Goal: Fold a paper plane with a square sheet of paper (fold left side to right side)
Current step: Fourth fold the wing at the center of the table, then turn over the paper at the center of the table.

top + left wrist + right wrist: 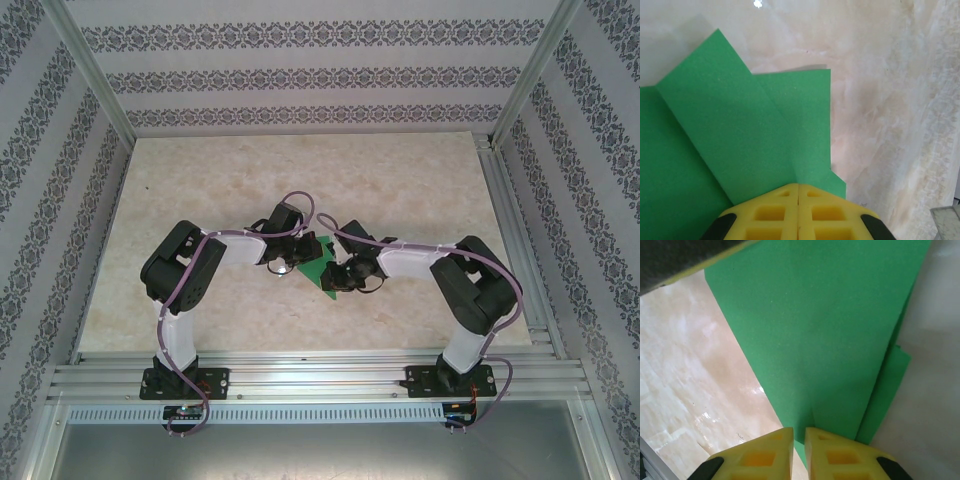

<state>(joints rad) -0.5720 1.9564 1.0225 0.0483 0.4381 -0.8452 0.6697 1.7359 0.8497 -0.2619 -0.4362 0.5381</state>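
Observation:
The square sheet of paper (320, 262) is bright green, partly folded, and lies at the table's middle between both grippers. In the left wrist view the paper (740, 130) shows a diagonal flap whose fold edge runs down to my left gripper (798, 186). That gripper's yellow fingers are shut, with their tips on the sheet near its right edge. In the right wrist view the paper (820, 330) narrows toward my right gripper (799, 431). Its jaws are part open, with a narrow gap between them and green paper in it, a small pucker rising from it. My left gripper (285, 262) and right gripper (342, 275) nearly face each other.
The pale marble tabletop (300, 170) is boxed in by patterned walls and aluminium rails (300, 372) along the near edge. Bare table lies behind and to both sides of the paper. The left gripper's body (685, 260) crosses the top left corner of the right wrist view.

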